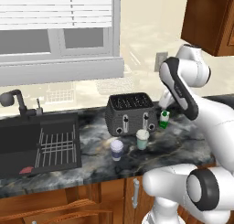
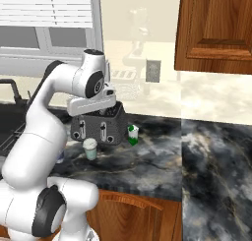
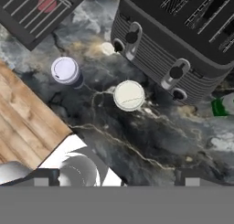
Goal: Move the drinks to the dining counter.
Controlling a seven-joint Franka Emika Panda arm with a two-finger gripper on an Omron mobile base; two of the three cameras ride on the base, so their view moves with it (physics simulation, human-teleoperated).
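So the gripper (image 3: 114, 182) is wide open and holding nothing, hanging above the pale green cup (image 3: 129, 95) by the toaster (image 3: 183, 40), purple cup (image 3: 65, 70) and green bottle (image 1: 164, 119) nearby, not lined up to grab it.

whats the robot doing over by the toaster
The white arm is held above the marble counter with its end effector open and empty, looking down at the drinks. The purple-blue cup, the pale green cup and the small green bottle all stand on the counter by the dark toaster, to the right of the sink. Nothing has been picked up yet; the pale green cup sits nearest the middle of the hand view.
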